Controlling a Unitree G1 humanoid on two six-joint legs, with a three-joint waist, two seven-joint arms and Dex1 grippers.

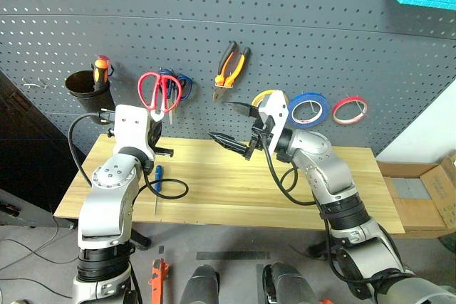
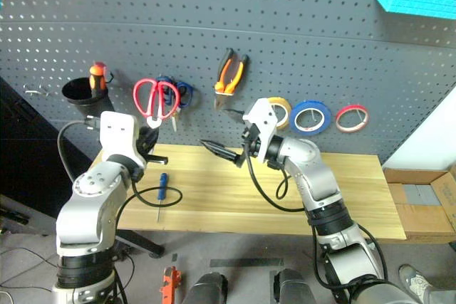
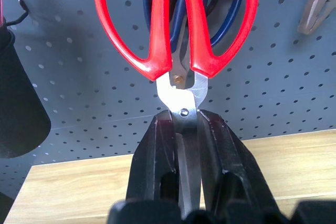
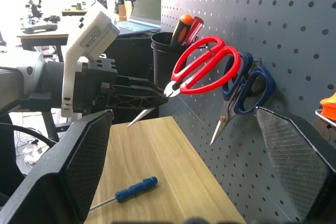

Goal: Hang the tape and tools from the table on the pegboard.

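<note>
Your left claw (image 1: 158,120), clamped on the blades of the red-handled steel scissors (image 3: 176,30), holds them at the dark grey perforated pegboard (image 1: 320,48) beside the blue-handled scissors; next, seat a handle loop on a hook, while the right claw (image 1: 231,124) hangs wide open and empty.

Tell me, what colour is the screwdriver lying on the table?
The screwdriver has a blue handle on a thin metal shaft. The right wrist view shows it best.

scissors (image 1: 159,91) red | pegboard (image 1: 328,40) grey, dotted | table (image 1: 235,183) pale yellow | screwdriver (image 1: 157,178) blue
</note>
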